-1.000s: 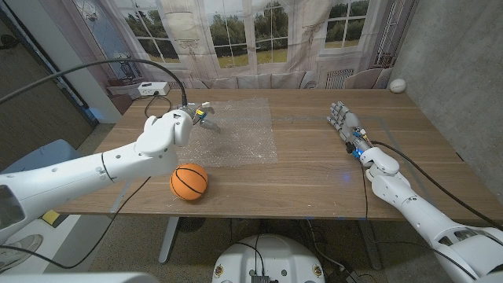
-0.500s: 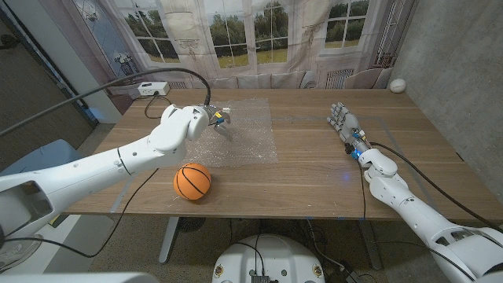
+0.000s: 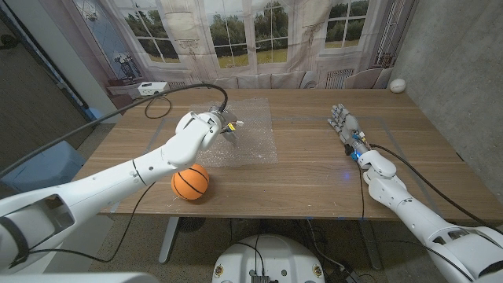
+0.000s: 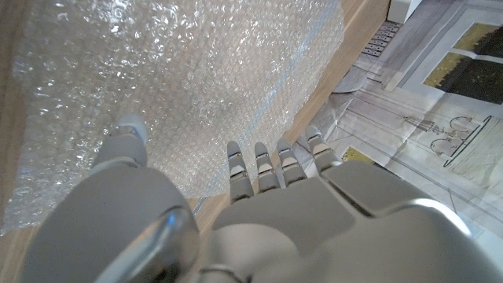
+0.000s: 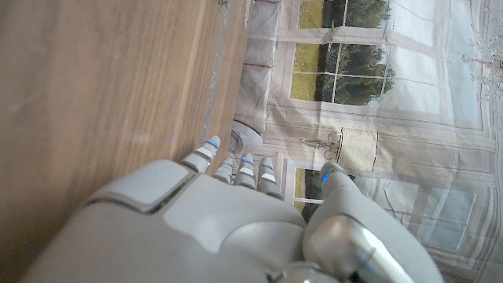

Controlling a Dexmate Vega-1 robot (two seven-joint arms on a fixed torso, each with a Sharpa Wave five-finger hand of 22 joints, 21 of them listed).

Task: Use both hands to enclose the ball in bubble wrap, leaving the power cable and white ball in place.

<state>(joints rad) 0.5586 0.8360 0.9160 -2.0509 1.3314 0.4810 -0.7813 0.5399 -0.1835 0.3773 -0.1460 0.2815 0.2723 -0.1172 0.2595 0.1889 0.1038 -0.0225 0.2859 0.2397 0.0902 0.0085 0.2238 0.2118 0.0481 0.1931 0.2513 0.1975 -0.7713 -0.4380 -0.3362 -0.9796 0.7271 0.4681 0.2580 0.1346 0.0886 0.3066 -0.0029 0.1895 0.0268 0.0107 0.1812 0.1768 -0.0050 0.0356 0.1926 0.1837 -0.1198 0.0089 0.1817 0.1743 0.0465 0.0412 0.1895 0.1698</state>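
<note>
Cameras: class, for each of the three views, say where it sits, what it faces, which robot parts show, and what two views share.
Head view: on the robot's head, facing down at the table; both arms show.
Left wrist view: behind the left robot hand, facing the bubble wrap.
Right wrist view: behind the right robot hand, facing tabletop and windows.
Shared: head and left wrist views show the wrap.
</note>
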